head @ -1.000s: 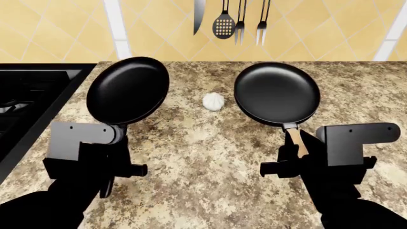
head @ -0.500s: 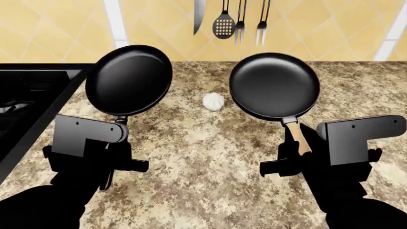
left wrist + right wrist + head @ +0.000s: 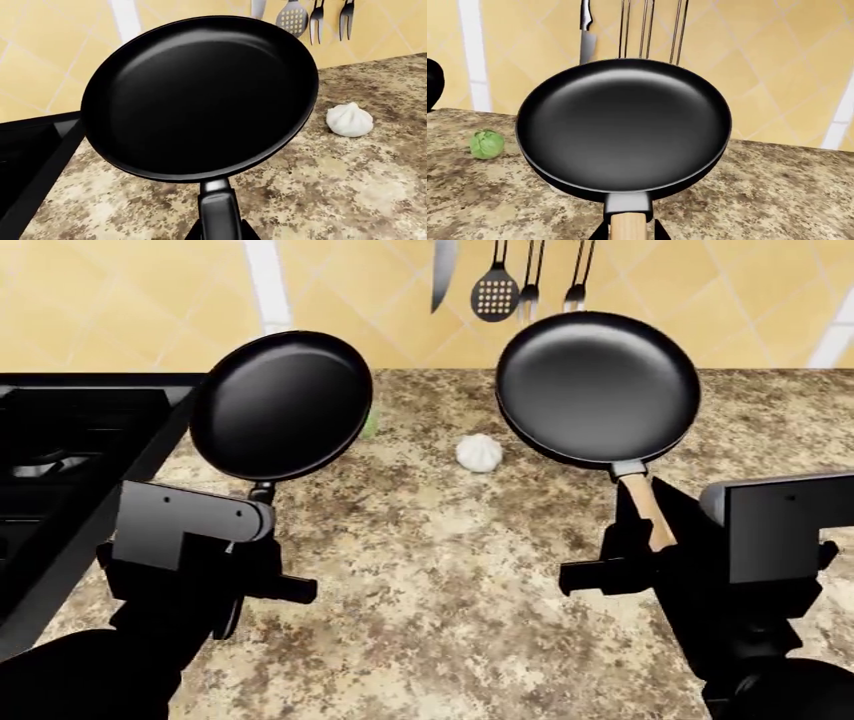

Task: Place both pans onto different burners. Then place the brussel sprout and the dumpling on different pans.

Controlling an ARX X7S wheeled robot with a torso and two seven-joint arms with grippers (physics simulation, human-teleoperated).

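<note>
My left gripper [image 3: 251, 532] is shut on the black handle of the smaller pan [image 3: 280, 405], which hangs tilted above the counter beside the stove [image 3: 54, 440]. In the left wrist view that pan [image 3: 200, 97] fills the frame above the left gripper [image 3: 220, 234]. The right gripper [image 3: 650, 540] is shut on the tan wooden handle of the larger pan [image 3: 598, 388], also raised. The right wrist view shows this pan [image 3: 624, 125] over the right gripper [image 3: 629, 234]. The white dumpling [image 3: 479, 453] [image 3: 349, 120] lies on the counter between the pans. The brussel sprout [image 3: 487, 144] sits behind the left pan, only a green sliver [image 3: 368, 423] showing.
A burner [image 3: 38, 465] shows partly under the stove grate at the left edge. A knife [image 3: 445, 275], a slotted spatula [image 3: 495, 295] and forks [image 3: 577, 275] hang on the tiled wall behind. The speckled granite counter [image 3: 441, 580] runs between the arms.
Both pans have risen a little higher, the right one highest, now in front of the wall. The head view has shifted slightly, showing more of the stove.
</note>
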